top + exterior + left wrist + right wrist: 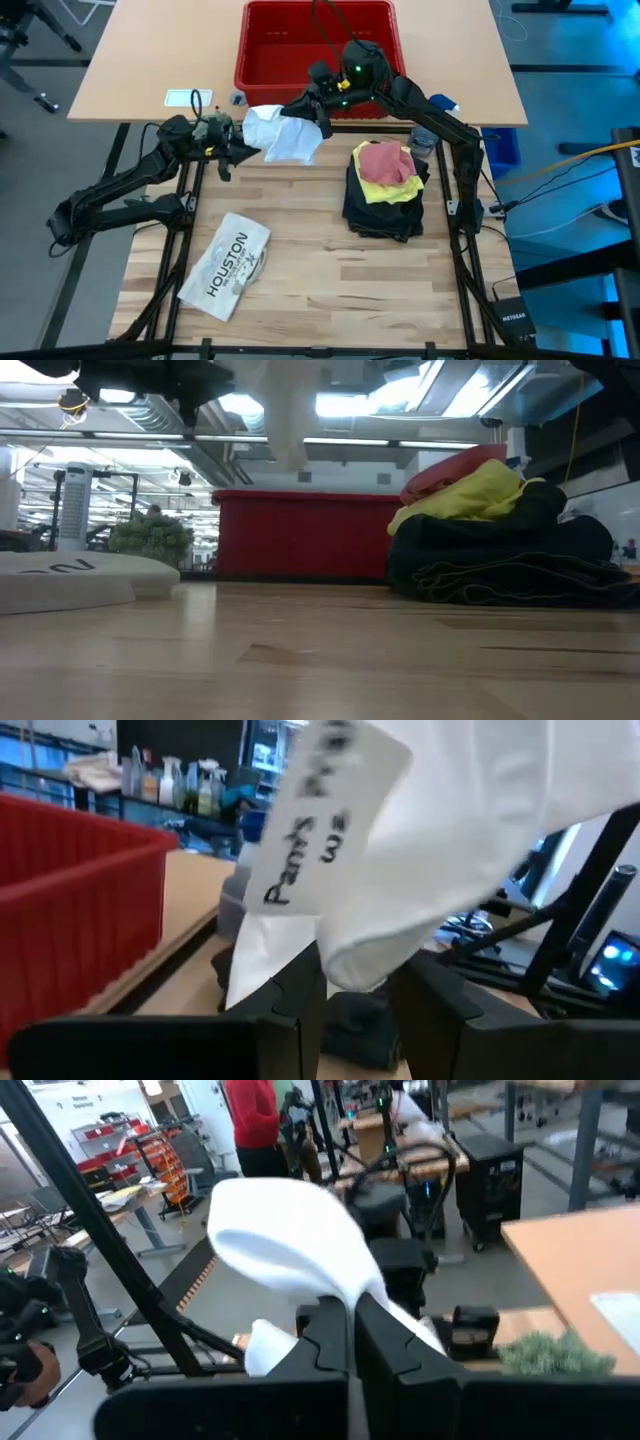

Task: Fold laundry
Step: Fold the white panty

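Flanking lifted white cloth [282,136]: red basket [318,45], folded pile [385,190].

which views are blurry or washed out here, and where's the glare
Left wrist view: the white cloth is close and soft-edged, its handwritten tag smeared. Right wrist view: the cloth is overexposed, with folds still showing. Low view: ceiling lights flare behind the hanging cloth; the near table is out of focus. High view: evenly lit, sharp.

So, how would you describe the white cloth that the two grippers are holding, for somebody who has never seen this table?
Find the red basket at the table's far edge. Just in front of it, the white cloth hangs in the air between the left gripper and the right gripper. Unlike the stacked dark trousers, yellow T-shirt and pink cloth, it touches no surface.
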Controlling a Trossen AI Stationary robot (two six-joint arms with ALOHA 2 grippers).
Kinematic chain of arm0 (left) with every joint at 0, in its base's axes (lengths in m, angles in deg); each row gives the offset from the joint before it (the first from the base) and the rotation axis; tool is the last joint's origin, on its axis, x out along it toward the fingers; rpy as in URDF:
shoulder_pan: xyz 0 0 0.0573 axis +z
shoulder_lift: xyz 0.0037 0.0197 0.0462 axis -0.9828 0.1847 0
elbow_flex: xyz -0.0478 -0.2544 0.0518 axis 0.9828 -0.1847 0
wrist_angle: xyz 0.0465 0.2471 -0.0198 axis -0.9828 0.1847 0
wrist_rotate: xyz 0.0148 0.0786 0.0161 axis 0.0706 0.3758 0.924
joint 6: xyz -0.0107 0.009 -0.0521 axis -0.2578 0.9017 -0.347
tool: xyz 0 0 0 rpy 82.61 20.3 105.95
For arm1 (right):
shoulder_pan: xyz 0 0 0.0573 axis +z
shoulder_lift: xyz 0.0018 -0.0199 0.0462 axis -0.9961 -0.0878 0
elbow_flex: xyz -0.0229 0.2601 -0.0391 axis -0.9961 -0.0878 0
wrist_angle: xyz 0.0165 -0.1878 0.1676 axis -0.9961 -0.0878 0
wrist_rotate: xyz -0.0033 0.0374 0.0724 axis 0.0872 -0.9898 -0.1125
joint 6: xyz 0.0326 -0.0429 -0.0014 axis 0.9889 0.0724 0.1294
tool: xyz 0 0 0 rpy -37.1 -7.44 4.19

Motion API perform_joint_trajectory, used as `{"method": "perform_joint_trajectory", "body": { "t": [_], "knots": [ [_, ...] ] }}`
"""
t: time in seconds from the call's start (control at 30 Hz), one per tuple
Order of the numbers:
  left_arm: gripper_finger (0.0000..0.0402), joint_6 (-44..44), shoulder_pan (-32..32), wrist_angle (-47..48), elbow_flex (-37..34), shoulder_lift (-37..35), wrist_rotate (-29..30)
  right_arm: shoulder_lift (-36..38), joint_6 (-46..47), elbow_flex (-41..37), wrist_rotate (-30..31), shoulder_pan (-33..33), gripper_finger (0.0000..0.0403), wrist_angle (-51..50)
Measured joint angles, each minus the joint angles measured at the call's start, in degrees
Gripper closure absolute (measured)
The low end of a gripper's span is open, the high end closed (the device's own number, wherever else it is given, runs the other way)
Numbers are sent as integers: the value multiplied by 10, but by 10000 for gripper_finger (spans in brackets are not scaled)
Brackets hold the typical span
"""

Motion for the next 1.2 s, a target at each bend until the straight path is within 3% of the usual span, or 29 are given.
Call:
{"method": "perform_joint_trajectory", "body": {
  "t": [0.23,0.43,1.0,1.2],
  "knots": [
    [310,6,0,-7,0,0,44,10,-5,0,12,-1,402,-1],
    [391,2,0,-6,0,0,62,13,-16,0,35,-5,402,-4],
    [400,-65,-2,-65,0,-12,13,15,-44,0,59,-5,402,-30],
    [401,-72,-1,5,15,-63,11,14,-93,0,105,-9,402,-109]
  ]
}}
